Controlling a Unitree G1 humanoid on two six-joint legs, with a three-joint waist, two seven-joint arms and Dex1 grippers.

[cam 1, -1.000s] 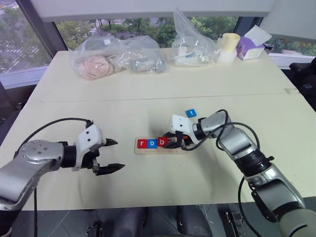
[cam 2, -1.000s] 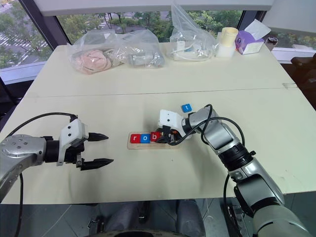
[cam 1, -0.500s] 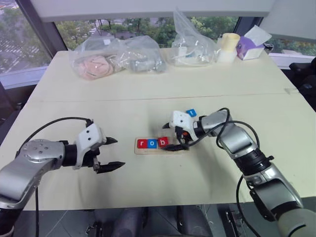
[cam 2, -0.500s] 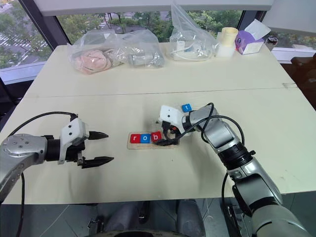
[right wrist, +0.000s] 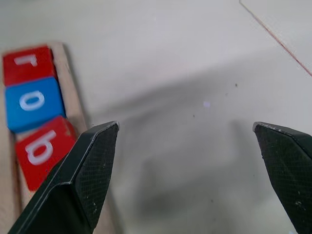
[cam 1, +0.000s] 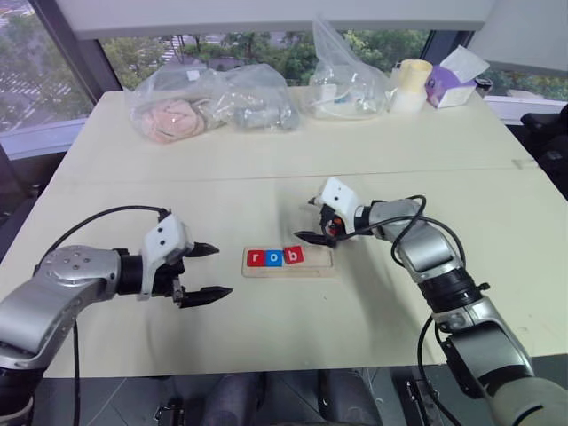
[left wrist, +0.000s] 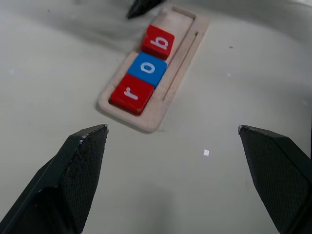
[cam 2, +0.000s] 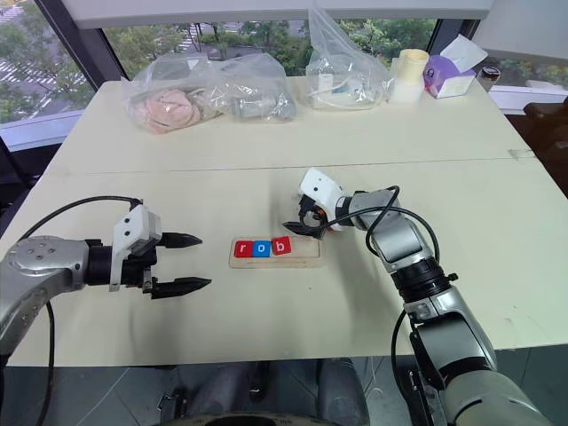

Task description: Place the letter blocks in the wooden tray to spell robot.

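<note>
Wooden tray (cam 1: 289,261) at frame centre on the tabletop (cam 1: 266,177), long axis left-right. Letter blocks (cam 1: 274,257) r, o, b fill its left end; right two slots bare. Right end effector (cam 1: 317,221) just above the tray's right end, jaws wide, empty; nearer arm. Left end effector (cam 1: 209,271) lower left, also wide, empty. Since a second ago: right end effector opened and lifted off the tray; blue t block now hidden.

Left gripper (cam 1: 205,271) held out low with fingers spread wide, right gripper (cam 1: 312,220) stretched forward, fingers also spread wide
</note>
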